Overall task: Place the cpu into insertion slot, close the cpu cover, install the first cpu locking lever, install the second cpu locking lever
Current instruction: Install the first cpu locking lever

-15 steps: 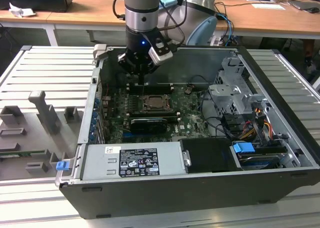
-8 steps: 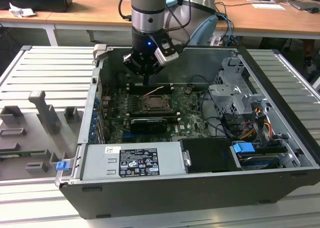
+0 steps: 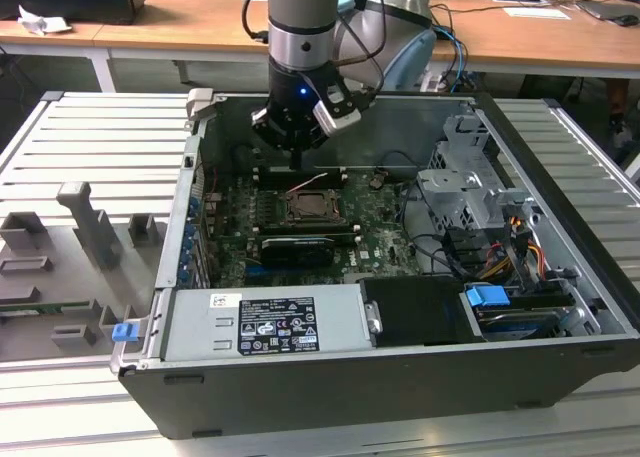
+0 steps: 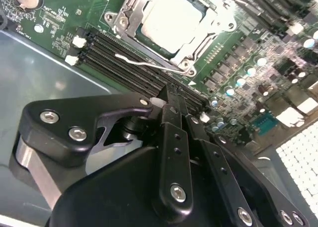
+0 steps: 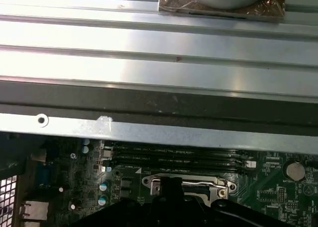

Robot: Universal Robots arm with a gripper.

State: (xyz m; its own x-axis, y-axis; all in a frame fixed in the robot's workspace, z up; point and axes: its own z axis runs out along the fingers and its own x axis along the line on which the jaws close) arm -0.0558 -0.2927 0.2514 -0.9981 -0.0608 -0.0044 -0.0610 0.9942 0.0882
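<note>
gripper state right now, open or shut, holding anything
gripper: fingers shut together, nothing held between them, tips hovering over the memory slots beside the cpu, which sits in its socket under the cpu cover.

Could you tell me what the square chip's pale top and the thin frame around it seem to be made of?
The cpu: a dull silvery-beige top, probably matte metal with soft, diffuse reflections. The cpu cover: thin bright silvery sheet, likely stamped steel, with sharper glints on its edges.

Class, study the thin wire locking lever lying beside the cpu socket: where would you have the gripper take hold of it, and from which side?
Probably the locking lever's free bent end, which reaches out over the memory slots clear of the cpu cover. Come from above on the slot side, where the gripper hangs; the rest hugs the frame.
</note>
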